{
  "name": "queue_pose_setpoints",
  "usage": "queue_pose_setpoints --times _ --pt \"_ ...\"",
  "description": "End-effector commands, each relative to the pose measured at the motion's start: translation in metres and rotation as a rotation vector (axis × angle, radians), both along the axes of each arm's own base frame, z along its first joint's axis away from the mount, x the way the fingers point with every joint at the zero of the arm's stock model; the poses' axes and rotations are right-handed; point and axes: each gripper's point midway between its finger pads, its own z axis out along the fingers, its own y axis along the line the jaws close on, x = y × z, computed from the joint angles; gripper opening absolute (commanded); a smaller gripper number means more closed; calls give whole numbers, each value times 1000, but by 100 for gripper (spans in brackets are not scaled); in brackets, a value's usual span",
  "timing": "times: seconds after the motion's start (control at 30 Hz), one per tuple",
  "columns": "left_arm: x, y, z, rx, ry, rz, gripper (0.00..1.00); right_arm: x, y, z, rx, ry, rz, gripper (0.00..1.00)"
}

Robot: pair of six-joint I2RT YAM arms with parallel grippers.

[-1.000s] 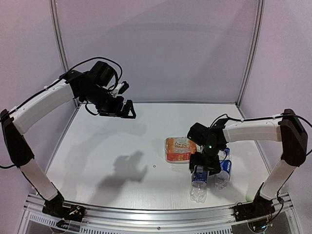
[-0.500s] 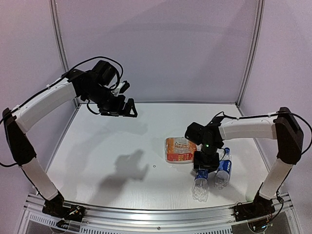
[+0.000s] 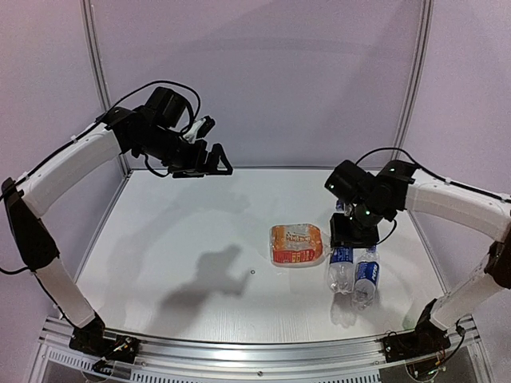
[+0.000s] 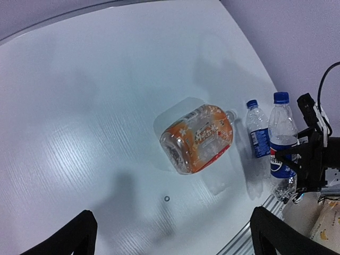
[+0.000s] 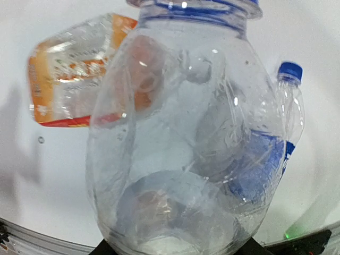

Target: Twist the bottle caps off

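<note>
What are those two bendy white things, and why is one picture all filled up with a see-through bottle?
They are two robot arms, each ending in a two-fingered claw. The wide picture comes from a camera above them. The other two come from little cameras on their wrists. On the white table lie a squat orange-labelled bottle and a slim blue-capped bottle. The right claw is shut on a second blue-capped bottle, so its wrist camera sees that bottle up close. The left claw hangs open in the air, holding nothing.
</note>
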Motion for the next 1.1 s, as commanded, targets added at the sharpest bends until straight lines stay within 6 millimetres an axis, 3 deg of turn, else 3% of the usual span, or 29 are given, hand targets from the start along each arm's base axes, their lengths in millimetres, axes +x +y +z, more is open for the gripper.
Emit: queue_pose_setpoints --times 0.0,0.1,0.23,0.47,0.7,0.9,1.07 --pt "4 -17 50 -187 -74 -47 99 18 28 45 112 -198 227 53" --pt "-7 -28 77 -290 -97 -141 99 27 66 75 263 -324 403 52" --pt "-30 -42 108 -409 -74 -291 96 35 101 117 406 -497 564 53" --pt "-43 -52 123 -466 -81 -373 90 36 149 172 605 -681 754 52" --pt "-52 -70 134 -472 -111 -424 85 27 173 180 709 -635 852 52" --pt "-46 -80 140 -503 -119 -419 78 21 175 184 745 -657 880 50" --pt "-38 -90 128 -491 -91 -405 74 19 177 184 744 -651 913 50"
